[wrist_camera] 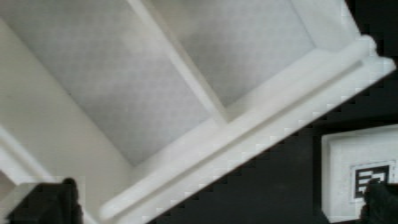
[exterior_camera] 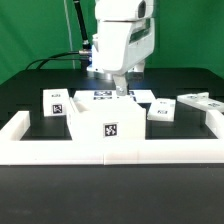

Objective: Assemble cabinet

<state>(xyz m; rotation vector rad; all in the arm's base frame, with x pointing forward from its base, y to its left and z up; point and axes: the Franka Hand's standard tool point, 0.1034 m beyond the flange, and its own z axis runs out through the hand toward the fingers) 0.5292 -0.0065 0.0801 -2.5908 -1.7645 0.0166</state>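
1. the cabinet (exterior_camera: 105,128), a large white box with one square tag on its front, stands near the middle of the black counter (exterior_camera: 30,88). it is right at the front stretch of the low white rail (exterior_camera: 160,153), and i cannot tell whether they touch.
2. the arm (exterior_camera: 122,40) hangs above the box. the hand (exterior_camera: 119,90) is low at the box's rear top edge, in front of the marker board (exterior_camera: 145,96).
3. the box and the wrist housing hide the jaws, but in the wrist view the hand is wide open and holding nothing.
4. in the wrist view the cabinet (wrist_camera: 178,90) fills most of the picture: white walls, grey inner faces. two dark fingertips show at the edges.
5. loose parts lie apart from the box: a tagged block (exterior_camera: 55,103) on the exterior view's left, a second tagged block (exterior_camera: 163,110) on its right, and a flatter white piece (exterior_camera: 200,101) beyond that.
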